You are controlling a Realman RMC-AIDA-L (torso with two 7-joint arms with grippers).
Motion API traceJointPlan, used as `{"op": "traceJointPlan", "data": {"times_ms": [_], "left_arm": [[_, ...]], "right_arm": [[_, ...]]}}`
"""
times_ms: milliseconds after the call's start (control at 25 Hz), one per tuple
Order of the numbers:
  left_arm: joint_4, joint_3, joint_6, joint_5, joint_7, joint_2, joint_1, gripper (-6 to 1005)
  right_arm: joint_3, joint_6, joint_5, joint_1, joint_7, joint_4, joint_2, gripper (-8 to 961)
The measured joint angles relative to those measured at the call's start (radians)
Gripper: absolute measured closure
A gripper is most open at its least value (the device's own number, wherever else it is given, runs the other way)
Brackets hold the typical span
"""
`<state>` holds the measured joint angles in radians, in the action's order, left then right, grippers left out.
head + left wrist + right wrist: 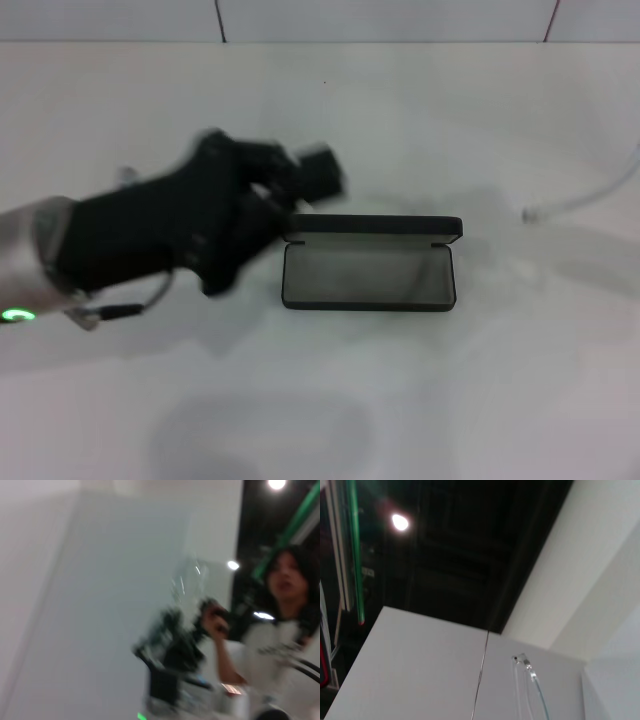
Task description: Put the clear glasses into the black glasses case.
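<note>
The black glasses case lies open at the table's middle, its lid standing up at the back and the grey lining bare. My left gripper is a dark blurred shape just left of and behind the case, not touching it. One thin arm of the clear glasses reaches in from the right edge, above the table. That arm shows close in the right wrist view. The left wrist view catches the glasses on top of my right gripper, farther off.
The white table runs to a wall with tile seams at the back. A person in a white shirt stands beyond the table in the left wrist view.
</note>
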<state>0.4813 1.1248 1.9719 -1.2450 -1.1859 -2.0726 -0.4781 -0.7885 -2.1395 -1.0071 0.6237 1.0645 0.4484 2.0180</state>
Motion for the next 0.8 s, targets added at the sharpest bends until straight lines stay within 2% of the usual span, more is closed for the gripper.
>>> {"op": "traceJointPlan", "data": {"times_ms": [120,240,400,560,600,800], "left_arm": [[0.004,0.033,0.015,-0.061,-0.007,-0.014,-0.037,940],[0.004,0.117,0.020,-0.050,-0.003,-0.016,-0.062,940],[0.004,0.184,0.025,-0.030,-0.002,-0.019,-0.088,940],[0.004,0.239,0.029,0.039,0.008,-0.019,-0.096,940],[0.005,0.254,0.030,0.097,0.023,-0.021,-0.094,940],[0.000,0.258,0.030,0.195,0.029,-0.024,-0.090,940]], "right_arm": [[0.000,-0.001,0.030,0.018,-0.031,-0.013,0.003,913],[-0.002,0.007,0.038,0.046,-0.067,-0.051,0.003,913],[-0.014,0.042,0.031,0.066,-0.087,-0.075,0.000,913],[-0.059,0.076,0.030,0.067,-0.116,-0.082,0.004,913],[-0.072,0.087,0.031,0.069,-0.124,-0.085,0.004,913],[-0.106,0.106,0.033,0.078,-0.156,-0.116,0.007,913]]}}
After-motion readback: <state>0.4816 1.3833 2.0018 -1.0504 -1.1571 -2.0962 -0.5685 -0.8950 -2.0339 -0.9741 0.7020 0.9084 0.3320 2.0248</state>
